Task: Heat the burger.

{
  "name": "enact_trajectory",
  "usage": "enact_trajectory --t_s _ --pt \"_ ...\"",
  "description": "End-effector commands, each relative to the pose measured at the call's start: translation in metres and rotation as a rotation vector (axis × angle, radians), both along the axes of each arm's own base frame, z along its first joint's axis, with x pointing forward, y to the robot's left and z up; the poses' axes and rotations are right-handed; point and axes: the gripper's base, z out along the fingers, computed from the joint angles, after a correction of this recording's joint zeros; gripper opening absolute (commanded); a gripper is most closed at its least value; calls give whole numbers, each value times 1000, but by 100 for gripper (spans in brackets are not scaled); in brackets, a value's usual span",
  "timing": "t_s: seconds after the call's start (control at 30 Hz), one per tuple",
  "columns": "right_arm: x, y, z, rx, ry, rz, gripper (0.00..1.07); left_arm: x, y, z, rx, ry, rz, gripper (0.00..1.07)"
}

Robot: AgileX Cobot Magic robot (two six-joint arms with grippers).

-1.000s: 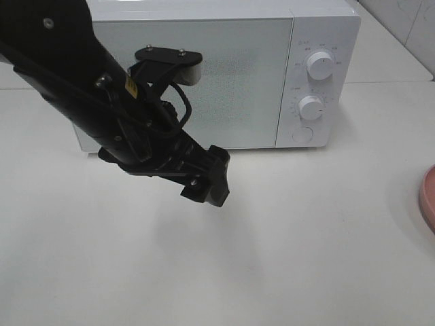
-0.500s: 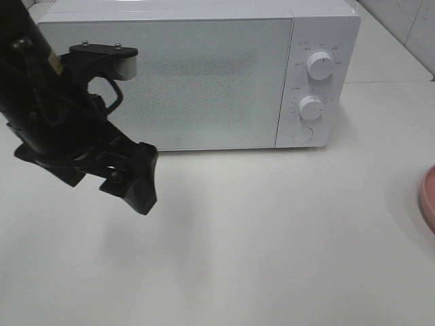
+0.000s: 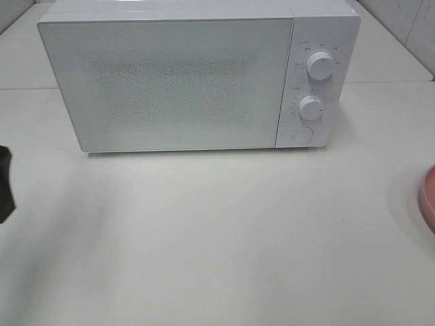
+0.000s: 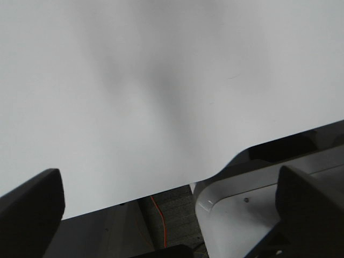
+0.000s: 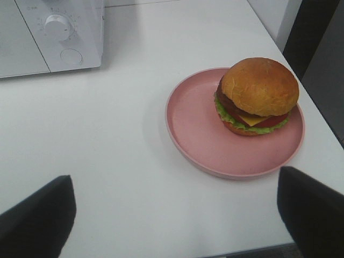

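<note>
Microwave [image 3: 197,75], white and with its door shut, stands at the back of the white surface [image 3: 224,231] in the high view, two round dials [image 3: 319,65] stacked on its right-hand panel above a round button [image 3: 302,134]; tiny markings ring the dials but are too small to read. At the right edge only a sliver of the pink plate [image 3: 428,200] shows, and at the left edge a dark tip of the left gripper [image 3: 5,183]. Wide bare surface lies in front of the oven.

From the left wrist, the left gripper [image 4: 172,215] hangs over the surface's near edge, its fingers [image 4: 32,207] spread wide with nothing between them; below the edge, a white rounded frame part [image 4: 242,215] and an orange cable [image 4: 160,223] appear.

From the right wrist comes what the high view cuts off: the burger [image 5: 258,97], golden bun over green lettuce, sits on the far side of the pink plate [image 5: 193,123], close to the surface's right edge and well apart from the microwave [image 5: 54,32]. The right gripper [image 5: 177,215] hovers near the plate, fingers [image 5: 37,220] wide apart and empty. No brand is visible, though the panel print may be lettering.
</note>
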Motion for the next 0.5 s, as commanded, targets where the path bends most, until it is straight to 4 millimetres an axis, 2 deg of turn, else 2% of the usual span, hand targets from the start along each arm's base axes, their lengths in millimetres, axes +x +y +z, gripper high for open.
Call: enact_trajectory --t_s 0.03,0.2,0.27,0.37,0.4,0.47,0.5 --pt "-2 0 0 -3 -26 -2 98 -9 37 3 51 -30 103 102" --pt "-2 0 0 -3 -26 -2 98 -21 55 12 44 -78 180 102" --pt "-2 0 0 -3 -26 -2 98 -44 65 14 49 -130 210 102" --pt "-2 0 0 -3 -26 -2 98 -50 67 13 51 -136 214 102" --pt "-2 0 0 -3 -26 -2 98 -67 67 6 46 -142 215 102" --pt "-2 0 0 -3 -26 -2 98 -74 67 4 42 -149 217 102" --pt "-2 0 0 -3 -26 -2 98 -90 66 2 22 -171 223 102"
